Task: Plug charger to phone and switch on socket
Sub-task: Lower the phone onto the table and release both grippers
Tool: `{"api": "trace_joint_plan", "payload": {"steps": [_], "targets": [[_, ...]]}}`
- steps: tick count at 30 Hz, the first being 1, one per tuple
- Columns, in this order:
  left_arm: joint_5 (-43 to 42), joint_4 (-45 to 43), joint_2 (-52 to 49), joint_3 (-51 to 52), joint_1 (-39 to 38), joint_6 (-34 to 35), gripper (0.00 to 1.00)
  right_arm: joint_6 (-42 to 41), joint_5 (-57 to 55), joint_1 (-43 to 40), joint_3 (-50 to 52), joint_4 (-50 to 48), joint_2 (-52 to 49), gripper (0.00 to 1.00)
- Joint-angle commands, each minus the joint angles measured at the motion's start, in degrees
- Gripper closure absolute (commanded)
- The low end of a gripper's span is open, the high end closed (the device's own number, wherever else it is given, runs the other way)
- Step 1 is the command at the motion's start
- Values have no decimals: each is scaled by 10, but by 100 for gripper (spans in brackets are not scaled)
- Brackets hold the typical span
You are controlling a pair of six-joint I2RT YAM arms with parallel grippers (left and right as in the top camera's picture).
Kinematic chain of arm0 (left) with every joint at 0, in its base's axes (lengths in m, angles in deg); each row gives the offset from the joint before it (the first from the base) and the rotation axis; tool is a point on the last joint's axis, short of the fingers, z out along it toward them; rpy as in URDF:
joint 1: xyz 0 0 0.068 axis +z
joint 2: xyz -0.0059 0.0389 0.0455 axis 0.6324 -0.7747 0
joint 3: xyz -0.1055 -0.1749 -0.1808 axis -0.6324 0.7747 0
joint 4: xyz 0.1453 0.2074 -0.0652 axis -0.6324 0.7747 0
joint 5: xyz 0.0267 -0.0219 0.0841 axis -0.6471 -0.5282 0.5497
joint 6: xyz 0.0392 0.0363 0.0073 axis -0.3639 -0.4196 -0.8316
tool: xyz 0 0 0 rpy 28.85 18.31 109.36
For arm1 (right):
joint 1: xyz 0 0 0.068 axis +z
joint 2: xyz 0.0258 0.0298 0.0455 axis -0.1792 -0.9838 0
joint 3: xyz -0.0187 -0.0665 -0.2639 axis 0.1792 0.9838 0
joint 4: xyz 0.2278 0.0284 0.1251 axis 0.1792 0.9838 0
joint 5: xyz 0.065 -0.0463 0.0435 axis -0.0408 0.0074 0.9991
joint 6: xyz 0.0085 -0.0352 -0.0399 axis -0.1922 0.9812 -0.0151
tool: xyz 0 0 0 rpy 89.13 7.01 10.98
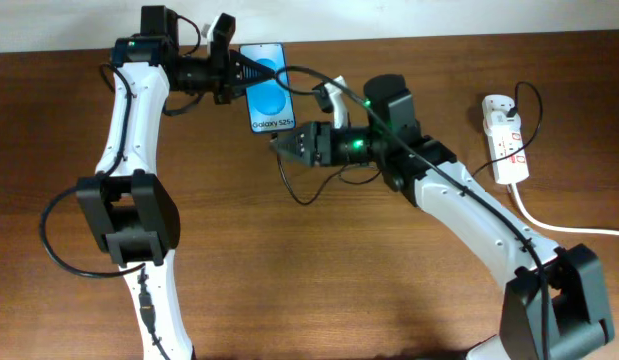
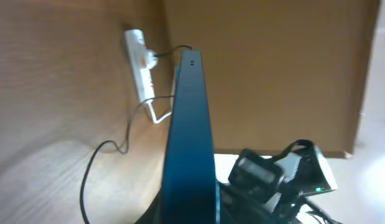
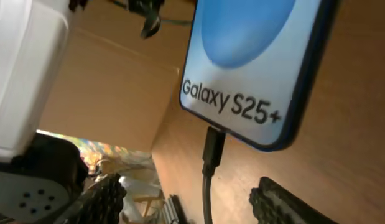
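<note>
The phone, blue screen reading "Galaxy S25+", is held edge-on at the table's far side by my left gripper, which is shut on it. It appears edge-on in the left wrist view and face-on in the right wrist view. The black charger cable has its plug tip seated at the phone's bottom edge. My right gripper is just below the phone. Its fingers are open, with the cable running loose between them. The white socket lies at the far right.
The socket's thick white cord runs off the right edge. The socket also shows in the left wrist view, with the black cable looping over the wooden table. A white block fills the left of the right wrist view.
</note>
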Motion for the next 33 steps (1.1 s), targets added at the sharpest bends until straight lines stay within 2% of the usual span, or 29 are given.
{"api": "trace_joint_plan", "payload": {"steps": [1,2,3,5,8,12,20,30,33], "targets": [[48,1,5,-4,0,-26,100,8,24,-45,-7,-1,-4,27],[83,7,5,-4,0,-26,100,30,23,-66,-7,10,-4,23],[109,20,5,-4,0,-37,100,63,-11,-89,-7,61,-4,17],[148,99,5,-4,-1,-65,100,129,-96,-140,-7,200,-4,17],[224,167,5,-4,-11,-103,100,149,-107,-158,-7,238,-4,17],[350,156,1,-4,-50,-102,100,159,-158,-158,-7,279,-4,12],[357,93,-107,-4,-63,-53,100,159,-171,-158,-7,314,-4,12],[441,73,-139,-4,-63,-41,100,161,-181,-157,-7,323,-4,11],[440,74,-150,-4,-62,-24,100,161,-181,-157,-7,325,-4,11]]}}
